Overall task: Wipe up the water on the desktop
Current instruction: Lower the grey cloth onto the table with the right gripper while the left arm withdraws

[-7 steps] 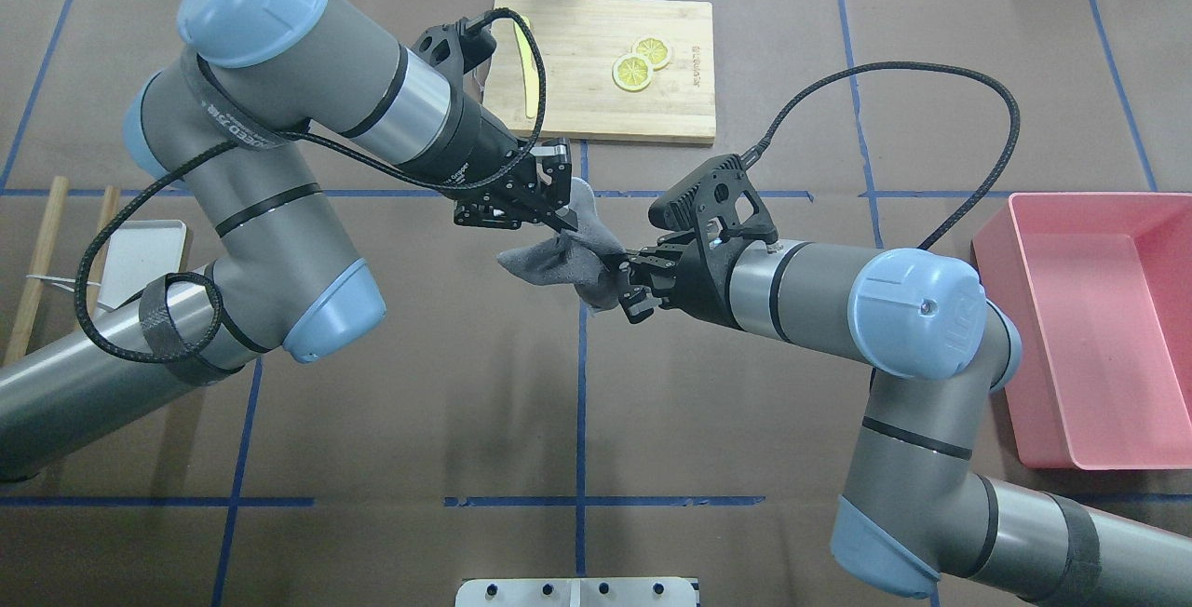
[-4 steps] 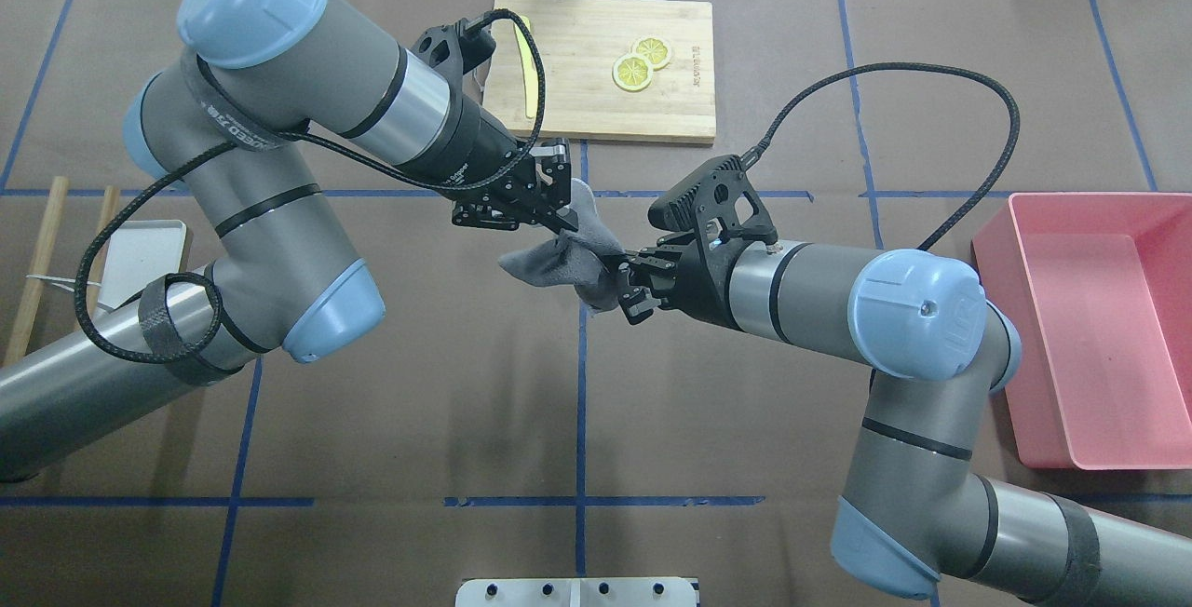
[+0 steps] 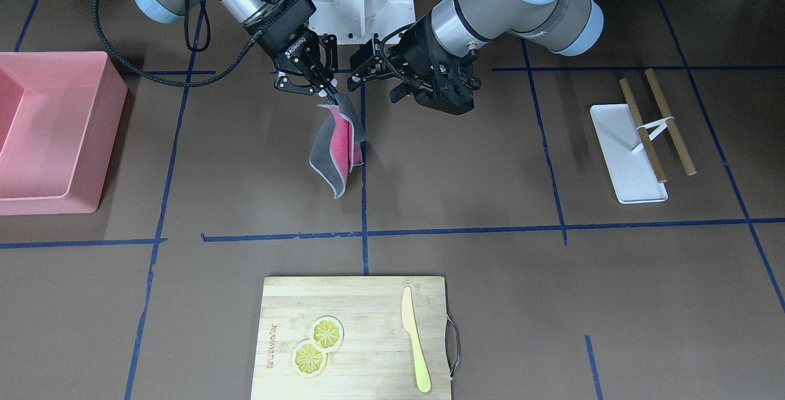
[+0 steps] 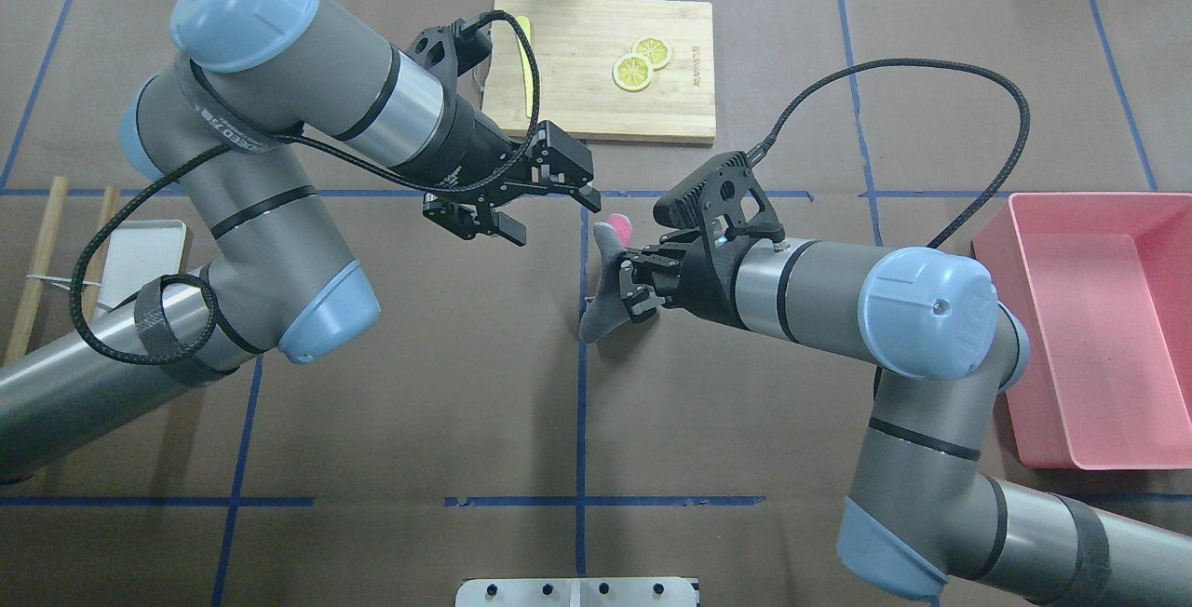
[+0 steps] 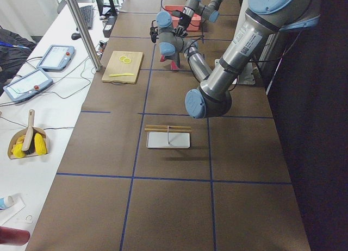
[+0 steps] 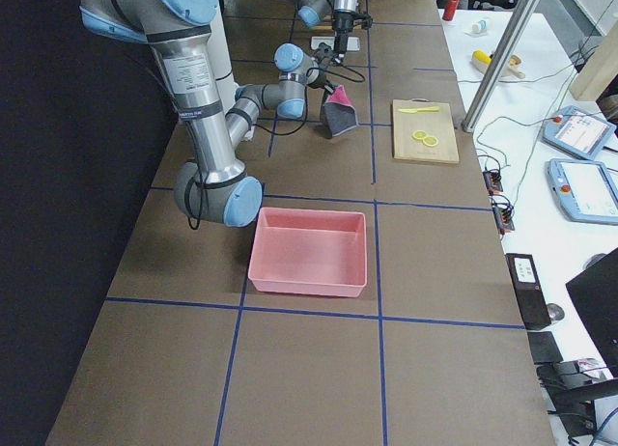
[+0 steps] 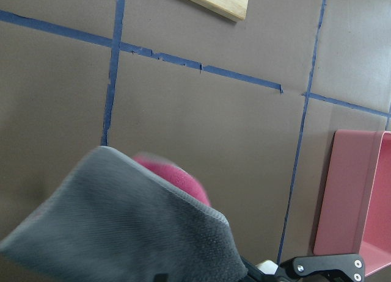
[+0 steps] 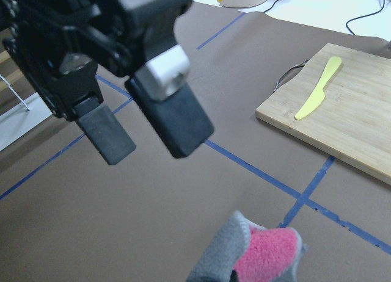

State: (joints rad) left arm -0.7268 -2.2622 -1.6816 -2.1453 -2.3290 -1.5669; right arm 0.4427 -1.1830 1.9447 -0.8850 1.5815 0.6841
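The desktop (image 4: 419, 402) is matte brown with blue tape lines; no water shows on it. My right gripper (image 4: 633, 286) is shut on a grey cloth with a pink side (image 4: 601, 309). The cloth hangs folded from this gripper above the desktop's middle in the front-facing view (image 3: 337, 148). My left gripper (image 4: 549, 216) is open and empty, a little to the left of the cloth and apart from it. Its two black fingers (image 8: 110, 135) show spread in the right wrist view. The left wrist view looks down on the cloth (image 7: 122, 221).
A bamboo cutting board (image 4: 577, 95) with two lemon slices (image 4: 638, 67) and a yellow knife (image 4: 531, 76) lies at the far middle. A pink bin (image 4: 1090, 328) stands at the right. A white tray (image 4: 140, 253) and wooden sticks (image 4: 37, 263) lie at the left.
My left gripper has let go of the cloth and opened. The cloth now hangs from my right gripper alone, folded, with its pink side showing.
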